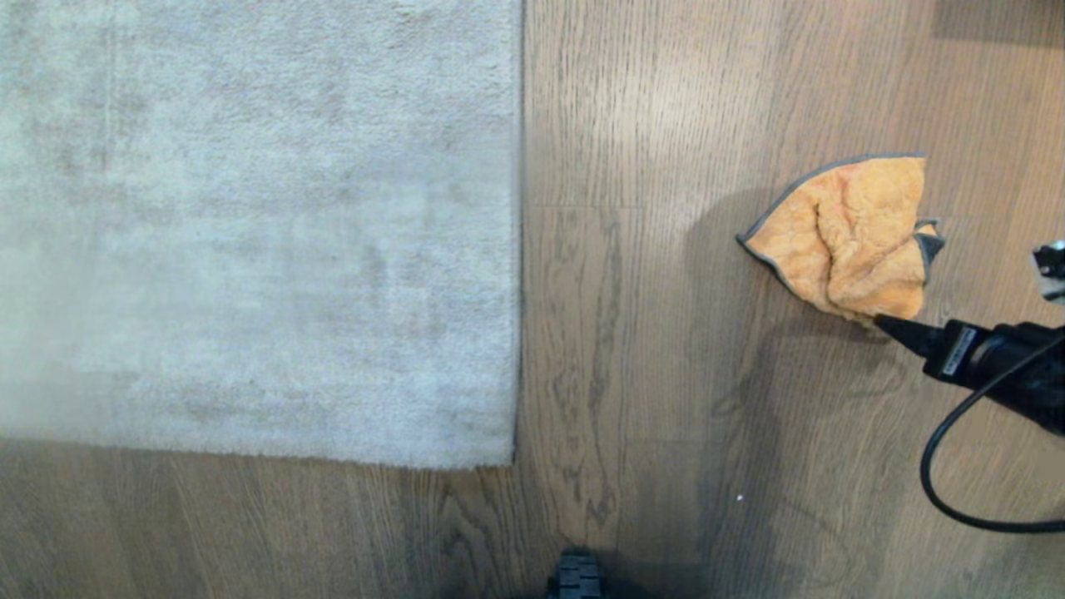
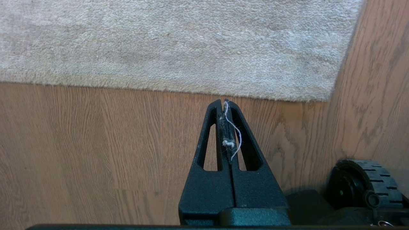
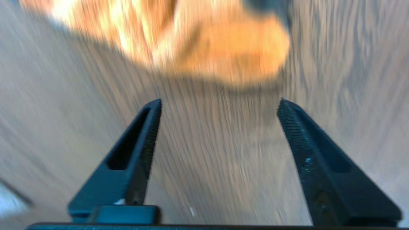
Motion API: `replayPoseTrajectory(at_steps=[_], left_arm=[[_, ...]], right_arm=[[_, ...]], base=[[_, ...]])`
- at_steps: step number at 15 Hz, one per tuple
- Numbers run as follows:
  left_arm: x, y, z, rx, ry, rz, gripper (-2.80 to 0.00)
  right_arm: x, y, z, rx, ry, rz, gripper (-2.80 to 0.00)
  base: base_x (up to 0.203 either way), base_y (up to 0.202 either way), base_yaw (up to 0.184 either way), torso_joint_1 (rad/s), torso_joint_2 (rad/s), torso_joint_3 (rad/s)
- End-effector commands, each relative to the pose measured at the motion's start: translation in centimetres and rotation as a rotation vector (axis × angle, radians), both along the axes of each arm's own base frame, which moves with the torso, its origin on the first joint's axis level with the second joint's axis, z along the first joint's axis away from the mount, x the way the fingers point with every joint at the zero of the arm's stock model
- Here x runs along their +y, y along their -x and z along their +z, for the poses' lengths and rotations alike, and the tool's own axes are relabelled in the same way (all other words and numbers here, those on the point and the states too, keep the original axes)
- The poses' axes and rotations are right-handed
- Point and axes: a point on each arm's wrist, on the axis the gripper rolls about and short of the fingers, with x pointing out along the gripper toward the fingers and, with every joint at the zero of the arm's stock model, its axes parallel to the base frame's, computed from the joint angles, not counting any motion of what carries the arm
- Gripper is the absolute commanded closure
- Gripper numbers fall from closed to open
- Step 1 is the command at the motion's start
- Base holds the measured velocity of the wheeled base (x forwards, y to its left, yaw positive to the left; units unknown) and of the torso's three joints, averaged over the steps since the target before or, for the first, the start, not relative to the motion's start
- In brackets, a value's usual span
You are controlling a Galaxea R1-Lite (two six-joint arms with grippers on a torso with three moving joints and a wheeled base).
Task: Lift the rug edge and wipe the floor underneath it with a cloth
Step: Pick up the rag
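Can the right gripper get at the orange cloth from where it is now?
Probably yes. The right gripper is open, pointing at the cloth just ahead of its fingertips, with only bare floor between them. The rug lies well off to the side.

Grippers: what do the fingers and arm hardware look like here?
Both the left gripper and the right gripper have matte black tapered fingers with slotted cut-outs; the right's inner pads are ribbed. White lint clings to the left's fingers. The right arm carries a white label and a looping black cable.
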Motion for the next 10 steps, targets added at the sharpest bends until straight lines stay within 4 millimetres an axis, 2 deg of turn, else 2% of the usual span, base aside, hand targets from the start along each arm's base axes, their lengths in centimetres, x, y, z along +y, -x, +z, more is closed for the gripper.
replayPoseTrajectory(at_steps=[1, 4, 10], left_arm=[[0.0, 0.0, 0.0, -0.001, 0.001, 0.002, 0.00], [0.0, 0.0, 0.0, -0.001, 0.001, 0.002, 0.00], [0.0, 0.0, 0.0, -0.001, 0.001, 0.001, 0.00]], right_arm=[[-0.1, -1.3, 0.1, -0.036, -0.012, -0.004, -2.80], [-0.3, -2.2, 0.3, -0.113, -0.015, -0.046, -2.80], [-0.5, -3.7, 0.1, -0.117, -0.099, -0.180, -2.80]], base=[[0.000, 0.000, 0.000, 0.000, 0.00, 0.000], [0.000, 0.000, 0.000, 0.000, 0.00, 0.000], [0.000, 0.000, 0.000, 0.000, 0.00, 0.000]])
